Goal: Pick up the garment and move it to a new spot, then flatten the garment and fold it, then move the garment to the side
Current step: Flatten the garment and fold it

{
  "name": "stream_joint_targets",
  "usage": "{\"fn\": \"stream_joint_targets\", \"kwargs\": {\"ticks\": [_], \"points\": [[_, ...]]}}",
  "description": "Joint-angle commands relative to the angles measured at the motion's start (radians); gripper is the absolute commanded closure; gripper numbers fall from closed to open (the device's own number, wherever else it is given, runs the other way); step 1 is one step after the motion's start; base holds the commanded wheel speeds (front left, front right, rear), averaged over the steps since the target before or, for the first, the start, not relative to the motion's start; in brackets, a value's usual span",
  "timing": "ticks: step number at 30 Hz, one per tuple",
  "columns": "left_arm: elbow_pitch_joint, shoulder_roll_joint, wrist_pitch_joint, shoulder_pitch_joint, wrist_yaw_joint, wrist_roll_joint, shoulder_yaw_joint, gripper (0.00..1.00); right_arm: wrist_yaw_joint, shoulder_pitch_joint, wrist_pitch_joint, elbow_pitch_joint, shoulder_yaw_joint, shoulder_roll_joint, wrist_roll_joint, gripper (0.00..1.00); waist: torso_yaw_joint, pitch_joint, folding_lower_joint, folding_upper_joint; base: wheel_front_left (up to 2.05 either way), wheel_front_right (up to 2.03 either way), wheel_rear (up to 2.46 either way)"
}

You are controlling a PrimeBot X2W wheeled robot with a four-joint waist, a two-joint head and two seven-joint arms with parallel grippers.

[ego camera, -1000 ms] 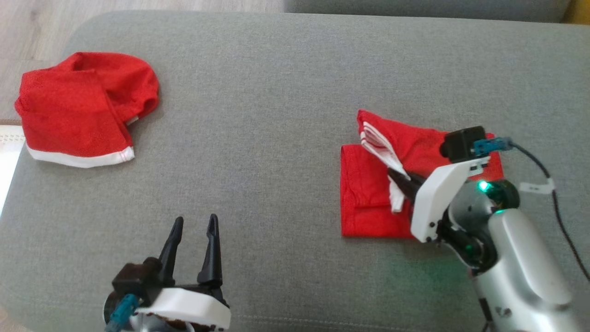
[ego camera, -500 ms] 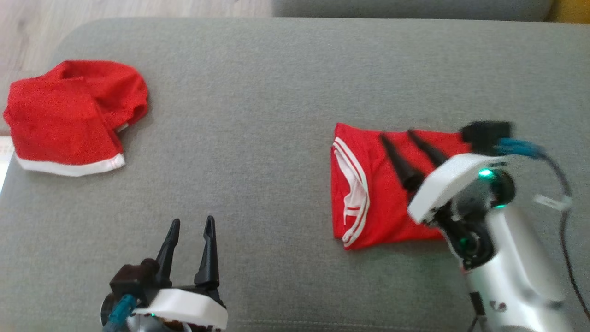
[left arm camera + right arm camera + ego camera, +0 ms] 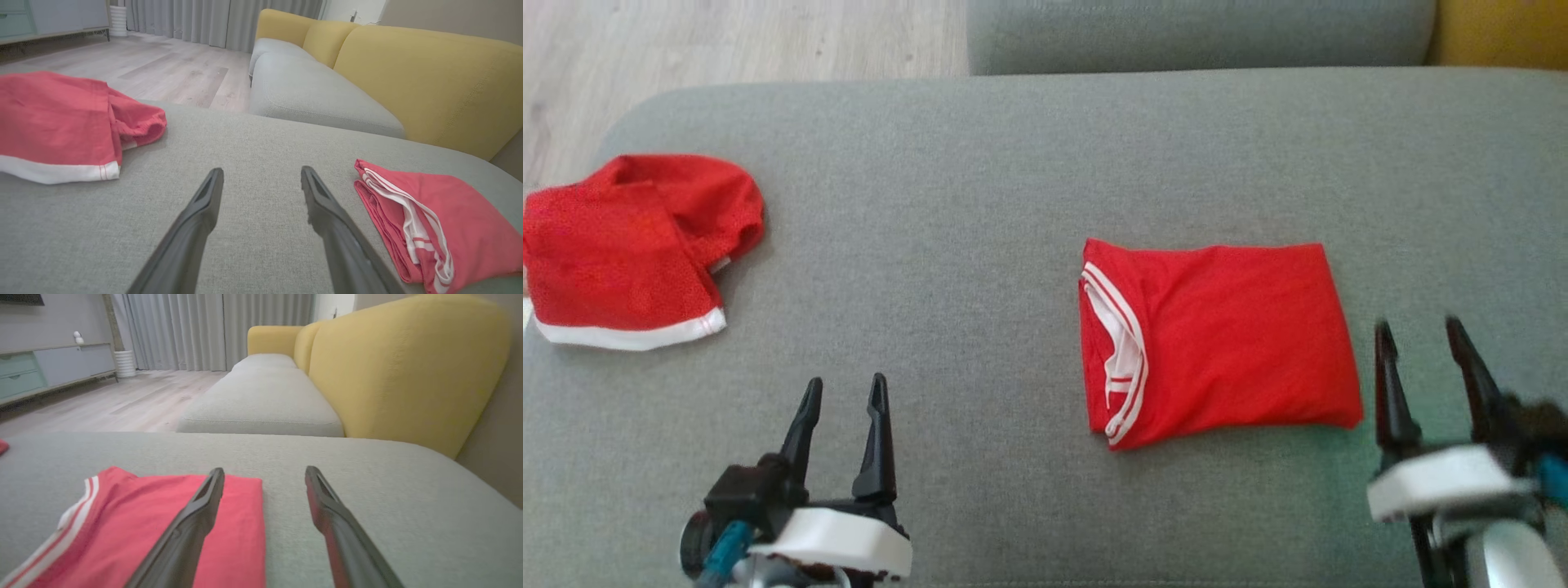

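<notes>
1. Fingers (image 3: 1393, 392) of the R gripper (image 3: 1418, 327): spread wide, nothing between them. A sec ago they were clenched on the garment's white-striped edge, mid-fold. Half a sec ago they had already let go and hovered over the cloth. Now they're pulled back off it, just beside its right edge.
2. Garment (image 3: 1225, 335): red, lying free on the grey cushion (image 3: 980, 188), right of centre in head view. It's a flat, rough rectangle w/ striped white trim along its left edge. The flap held up a sec ago is now laid over. In R wrist view the garment (image 3: 122, 522) sits low left and its right edge shows between the fingers; no contact there.
3. L gripper (image 3: 845, 380): fingers released too, empty, low left in head view, well apart from the garment (image 3: 449, 220). Same pose as before.
4. Farther out: second red garment (image 3: 621, 245), white hem, loosely bunched at the cushion's far left. Its shift in head view = camera move, not the cloth.
5. Beyond: wood floor (image 3: 727, 41), yellow backrest (image 3: 388, 375).
6. Meaning: fold looks done, release clean. Prob. what's left = re-grip the folded stack & move it aside. Risk: layers slide open if only the top layer gets pinched.
</notes>
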Motion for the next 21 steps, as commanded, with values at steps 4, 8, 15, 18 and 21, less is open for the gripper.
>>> {"fn": "stream_joint_targets", "kwargs": {"ticks": [4, 8, 15, 18, 21], "points": [[-0.026, -0.005, -0.012, 0.002, -0.01, 0.041, 0.057, 0.0, 0.007, 0.03, -0.097, 0.018, -0.019, 0.0, -0.053, 0.0, 0.005, -0.03, 0.0, 0.0, 0.0, 0.0, 0.0], [-0.011, -0.005, -0.012, 0.028, -0.027, 0.062, 0.083, 0.0, 0.007, 0.083, -0.124, 0.046, -0.048, 0.003, -0.066, 0.0, 0.019, -0.069, 0.0, 0.0, 0.0, 0.0, 0.0], [-0.007, -0.005, -0.012, 0.093, -0.05, 0.077, 0.123, 0.0, 0.007, 0.152, -0.125, 0.001, -0.019, 0.007, -0.035, 0.0, 0.019, -0.11, 0.0, 0.0, 0.0, 0.0, 0.0], [-0.005, -0.005, -0.012, 0.106, -0.056, 0.077, 0.129, 0.0, 0.007, 0.162, -0.125, -0.001, -0.01, 0.008, -0.018, 0.0, 0.018, -0.121, 0.0, 0.0, 0.0, 0.0, 0.0], [-0.005, -0.005, -0.012, 0.107, -0.054, 0.07, 0.13, 0.0, 0.007, 0.167, -0.125, 0.002, -0.005, 0.008, -0.007, 0.0, 0.016, -0.125, 0.0, 0.0, 0.0, 0.0, 0.0]]}}
